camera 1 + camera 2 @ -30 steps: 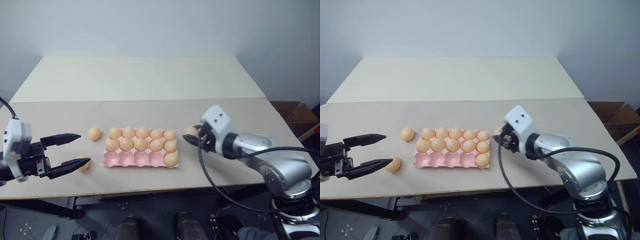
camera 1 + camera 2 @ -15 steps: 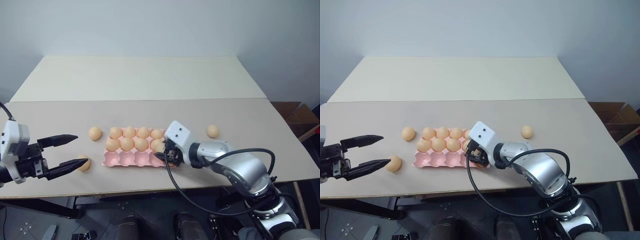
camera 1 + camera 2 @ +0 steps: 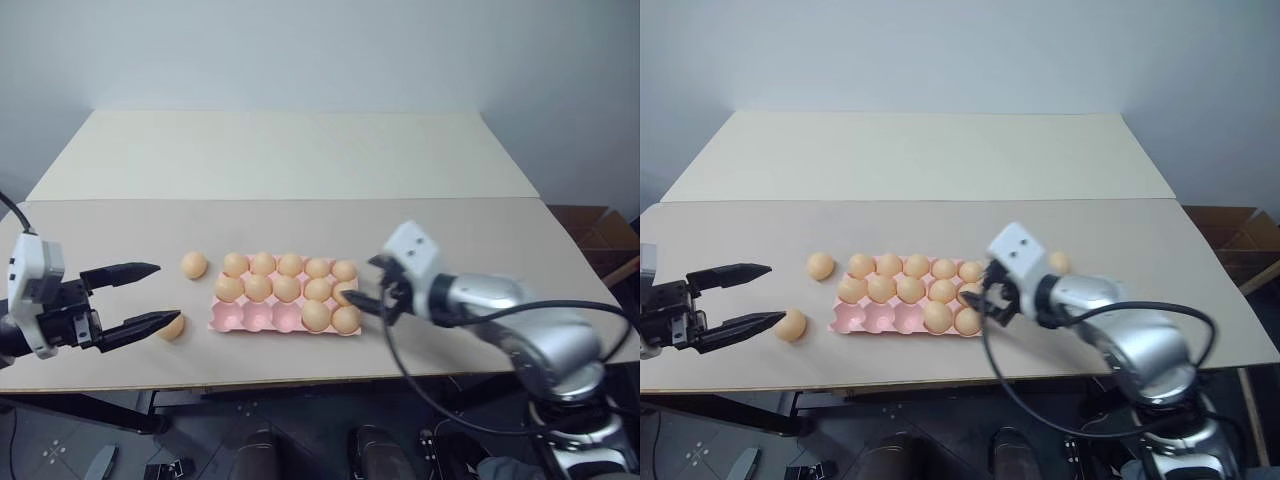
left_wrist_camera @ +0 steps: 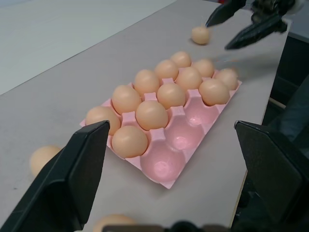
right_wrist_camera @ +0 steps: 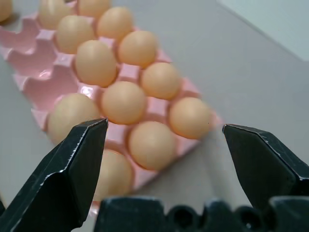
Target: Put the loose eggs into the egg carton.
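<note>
left gripper: gaping wide, holding nothing, near loose egg sitting just right of its near fingertip
egg carton: lying centre, three near-left cups waiting
right gripper: hanging open, empty, beside carton's right end

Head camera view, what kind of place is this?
Likely a lab or test room: a bare plain table against a blank wall, with a cardboard box on the floor beside it.
</note>
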You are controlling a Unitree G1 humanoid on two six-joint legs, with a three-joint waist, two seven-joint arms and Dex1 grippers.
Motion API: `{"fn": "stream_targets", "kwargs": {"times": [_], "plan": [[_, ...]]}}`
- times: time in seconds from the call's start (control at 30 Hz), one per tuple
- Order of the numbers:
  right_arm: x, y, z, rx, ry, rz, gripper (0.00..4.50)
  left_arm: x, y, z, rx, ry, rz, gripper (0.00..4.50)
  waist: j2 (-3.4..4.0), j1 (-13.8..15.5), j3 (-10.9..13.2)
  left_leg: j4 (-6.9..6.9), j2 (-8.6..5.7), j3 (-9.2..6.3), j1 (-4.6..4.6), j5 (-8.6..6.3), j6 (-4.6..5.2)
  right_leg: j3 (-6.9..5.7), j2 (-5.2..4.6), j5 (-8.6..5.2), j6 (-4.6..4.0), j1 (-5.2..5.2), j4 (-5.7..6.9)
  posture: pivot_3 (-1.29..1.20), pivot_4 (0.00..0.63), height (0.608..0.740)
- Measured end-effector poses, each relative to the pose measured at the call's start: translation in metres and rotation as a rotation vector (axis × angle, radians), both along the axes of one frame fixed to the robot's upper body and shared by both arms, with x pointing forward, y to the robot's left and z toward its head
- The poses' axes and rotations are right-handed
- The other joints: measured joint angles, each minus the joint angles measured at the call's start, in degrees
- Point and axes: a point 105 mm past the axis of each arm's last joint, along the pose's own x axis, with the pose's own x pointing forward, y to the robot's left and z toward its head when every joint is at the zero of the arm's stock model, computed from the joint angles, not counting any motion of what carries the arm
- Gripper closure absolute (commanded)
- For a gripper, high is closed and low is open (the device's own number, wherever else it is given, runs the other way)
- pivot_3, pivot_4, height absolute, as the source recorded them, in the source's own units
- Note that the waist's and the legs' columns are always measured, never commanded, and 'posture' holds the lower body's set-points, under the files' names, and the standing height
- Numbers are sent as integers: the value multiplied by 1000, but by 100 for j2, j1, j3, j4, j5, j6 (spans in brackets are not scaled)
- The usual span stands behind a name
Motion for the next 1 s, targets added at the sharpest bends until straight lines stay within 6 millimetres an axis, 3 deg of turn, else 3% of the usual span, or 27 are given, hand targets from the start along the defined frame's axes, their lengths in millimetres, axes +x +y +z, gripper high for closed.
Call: {"fn": "stream_targets", "kwargs": {"times": [0.07, 0.2, 0.3, 0.47, 0.57, 0.73, 1.0], "plan": [[-10, -29, 4, -8, -2, -30, 57, -2, 3, -3, 0, 13, -2, 0, 0, 12, 0, -3, 0, 0, 6, -1, 0, -1, 1, -3, 1, 6, -3, 0, 150, 740], [-28, -59, -4, -47, 31, -37, 57, -2, 7, -6, 2, 27, 3, 0, -1, -19, 0, -3, 6, 1, 16, -1, 0, 2, 5, -33, 7, 13, -2, 0, 150, 740], [-32, -63, -9, -47, 28, -35, 57, -2, 9, -6, 3, 25, 6, 0, 0, -69, 0, -3, 8, 2, 31, 0, 0, 7, 5, -36, 13, 22, 0, 0, 150, 740], [-24, -68, -9, -59, -14, -74, 57, -1, 8, -4, 6, 8, 4, 0, 0, -60, 0, -3, 5, 2, 27, -1, 0, 8, 2, -36, 12, 22, -4, 0, 150, 740], [-9, -69, -10, -77, -32, -102, 57, 2, 7, -1, 2, -9, -1, 0, 0, -59, 0, -3, 1, 4, 21, -1, 0, 10, 0, -23, -9, 17, -6, 0, 150, 740], [39, -71, -12, -84, -47, -255, 57, 6, 2, -1, -4, -8, -20, 0, 0, -89, 0, -3, 4, 8, 20, 0, 1, 12, 6, -16, -20, 10, -1, 0, 150, 740], [92, -67, -52, -111, 110, -460, 57, 8, 1, -1, -8, -10, -21, 0, 0, -69, 0, -4, -2, 11, -22, 1, 1, 14, 3, 15, 12, -27, -1, 0, 150, 740]]}}
